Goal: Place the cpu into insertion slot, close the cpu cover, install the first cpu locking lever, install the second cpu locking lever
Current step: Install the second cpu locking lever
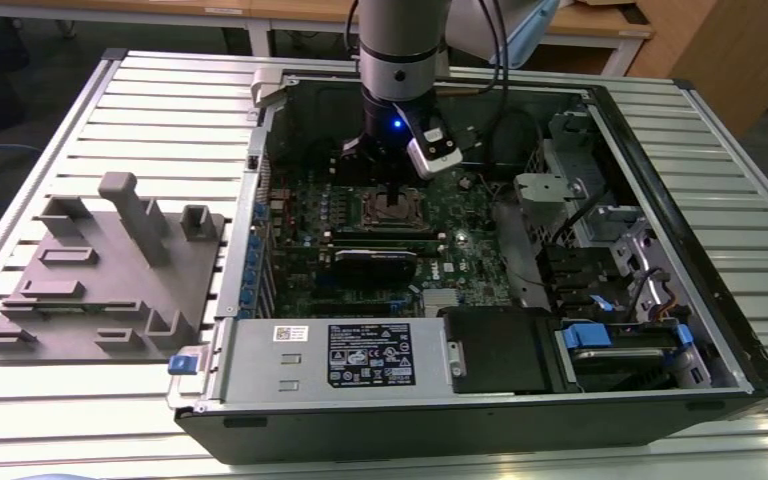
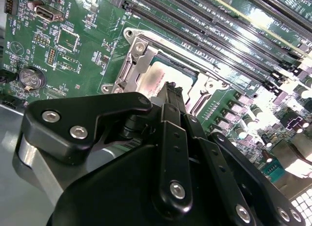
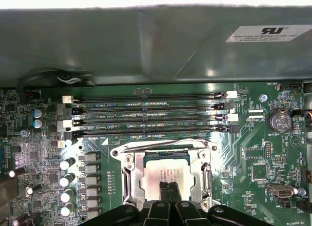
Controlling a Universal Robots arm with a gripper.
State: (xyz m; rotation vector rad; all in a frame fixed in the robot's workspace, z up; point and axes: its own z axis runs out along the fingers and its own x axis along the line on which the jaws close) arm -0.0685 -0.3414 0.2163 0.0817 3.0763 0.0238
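Directly beneath the black gripper, fingers pressed together, the small silver-grey square cpu is seen seated in the silvery-rimmed insertion slot; the silvery cpu cover is seen lowered around it.

You are looking at a robotics lab or test workshop. An opened computer case lies flat on a slatted aluminium surface with its green motherboard bared, beside a grey moulded fixture block. Behind it you see wooden desks on metal legs over a dark floor.
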